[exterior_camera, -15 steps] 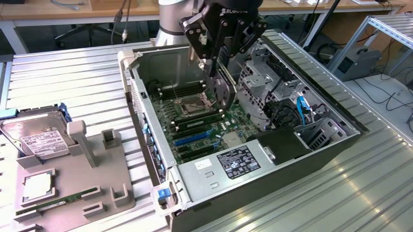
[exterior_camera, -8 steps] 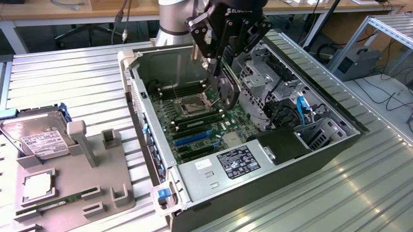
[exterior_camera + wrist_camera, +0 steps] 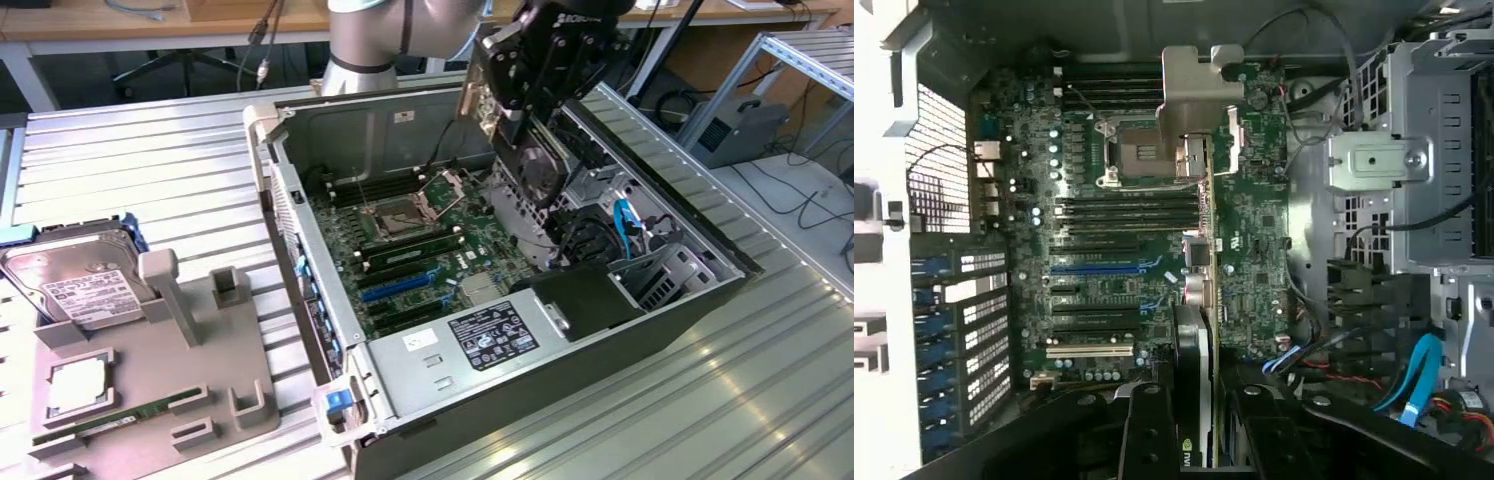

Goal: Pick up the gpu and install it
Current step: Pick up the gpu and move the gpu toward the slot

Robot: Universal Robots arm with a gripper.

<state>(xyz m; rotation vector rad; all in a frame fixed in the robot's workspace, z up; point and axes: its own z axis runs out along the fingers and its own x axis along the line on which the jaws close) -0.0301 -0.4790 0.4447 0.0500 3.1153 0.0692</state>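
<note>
Exterior view: the open computer case (image 3: 387, 125) lies on the ribbed metal counter (image 3: 160, 170). The pincer (image 3: 521, 120) hangs over the case's far side, toward the exterior view's right. A grey fixture (image 3: 200, 370) sits to the exterior view's left of the case, carrying a hard drive (image 3: 74, 285) and a RAM stick (image 3: 100, 425).

Wrist view: looks straight down onto the motherboard (image 3: 1124, 290), with the CPU socket (image 3: 1139, 155) and a blue expansion slot (image 3: 1104, 268) in sight.

The pincer (image 3: 1199, 400) is clamped on the gpu (image 3: 1199, 250), one finger on each face. The card is seen edge-on, running away from the fingers. Its pale bracket (image 3: 1194, 90) is at the far end, overlapping the socket's edge.

In the exterior view the gpu (image 3: 534, 165) is held above the motherboard (image 3: 441, 250), beside the drive cage. Whether it touches anything below, I cannot tell.

Writing:
- Green logo and the letters "nv" on the card near the fingers.
- Black power supply label (image 3: 494, 335), print unreadable.
- White hard drive label, unreadable.
- White lettering on the pincer body, cut off.
</note>
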